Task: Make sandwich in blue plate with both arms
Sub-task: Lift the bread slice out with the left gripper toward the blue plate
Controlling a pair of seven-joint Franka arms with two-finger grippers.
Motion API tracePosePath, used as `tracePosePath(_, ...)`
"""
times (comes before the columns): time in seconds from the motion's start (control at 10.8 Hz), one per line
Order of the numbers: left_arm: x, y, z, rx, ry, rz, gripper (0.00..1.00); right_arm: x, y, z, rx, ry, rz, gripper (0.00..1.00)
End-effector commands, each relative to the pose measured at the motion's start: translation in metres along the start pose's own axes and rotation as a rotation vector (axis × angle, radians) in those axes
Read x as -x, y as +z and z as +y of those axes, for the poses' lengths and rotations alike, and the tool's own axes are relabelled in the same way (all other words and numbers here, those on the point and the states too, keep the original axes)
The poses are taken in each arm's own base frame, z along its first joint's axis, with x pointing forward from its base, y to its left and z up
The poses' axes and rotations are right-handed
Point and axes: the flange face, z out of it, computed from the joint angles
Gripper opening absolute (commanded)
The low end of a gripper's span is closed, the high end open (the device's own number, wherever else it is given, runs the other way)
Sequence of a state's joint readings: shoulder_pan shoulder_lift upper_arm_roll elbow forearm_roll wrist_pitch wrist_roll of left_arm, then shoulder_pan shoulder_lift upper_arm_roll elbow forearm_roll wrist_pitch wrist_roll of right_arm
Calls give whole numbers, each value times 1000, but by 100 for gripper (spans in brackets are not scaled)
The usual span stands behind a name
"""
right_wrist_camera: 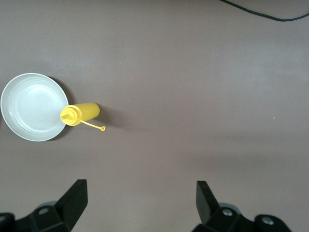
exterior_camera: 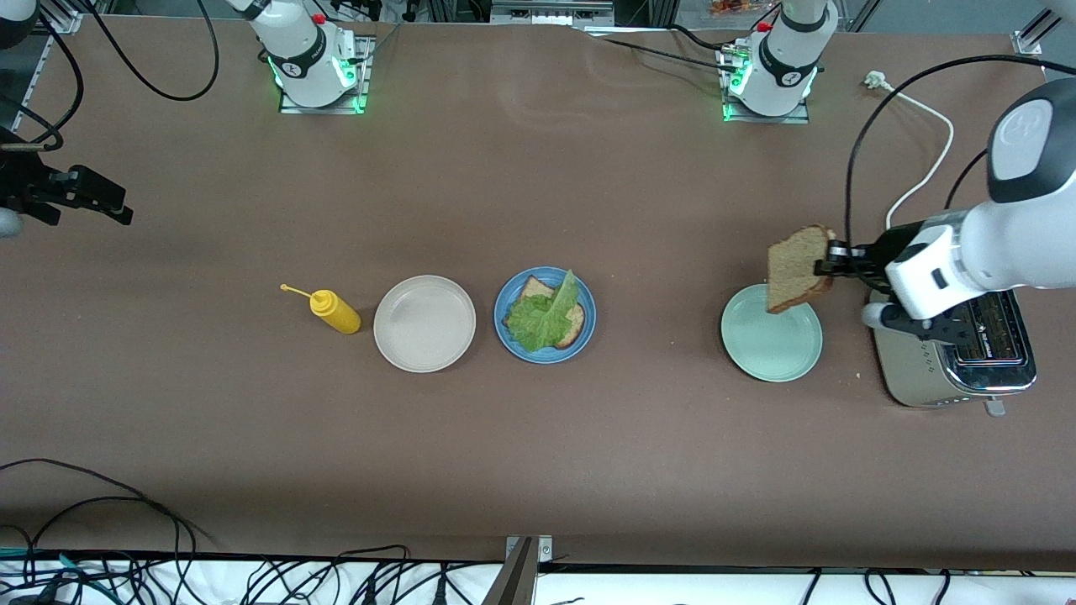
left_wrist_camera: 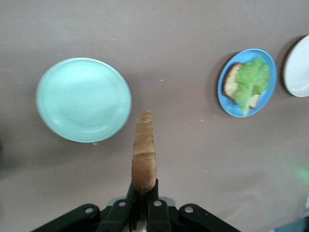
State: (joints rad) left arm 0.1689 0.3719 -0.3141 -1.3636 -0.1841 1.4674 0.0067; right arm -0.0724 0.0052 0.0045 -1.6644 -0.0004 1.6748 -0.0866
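While the left gripper (exterior_camera: 832,259) pinches a bread slice (exterior_camera: 797,269) over the pale green plate (exterior_camera: 772,344), the blue plate (exterior_camera: 545,315) lies at its nine o'clock; the right gripper (right_wrist_camera: 141,200) waits, jaws wide.

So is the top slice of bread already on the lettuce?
No, the left hand holds that bread slice up over the pale green plate.

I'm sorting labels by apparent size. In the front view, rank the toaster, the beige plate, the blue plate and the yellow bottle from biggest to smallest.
1. Toaster, though the left arm partly covers it.
2. Beige plate and blue plate: too alike to rank.
3. Yellow bottle, clearly smallest.
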Motion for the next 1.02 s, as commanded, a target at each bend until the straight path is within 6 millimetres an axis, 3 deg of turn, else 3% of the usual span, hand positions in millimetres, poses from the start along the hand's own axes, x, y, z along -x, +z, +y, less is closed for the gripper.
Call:
tracePosePath(0.0,-11,14,20,190,-10,-36,0,1,-8,3,4,6,1,100)
tracePosePath(0.18,-22,34,22,312,-10,-75,0,2,-8,6,4,12,1,100)
tracePosePath(0.55,-59,108,43,551,-8,-204,0,1,-8,6,9,10,0,100)
tracePosePath(0.92,-75,130,57,720,-30,-223,0,1,-8,5,9,7,0,100)
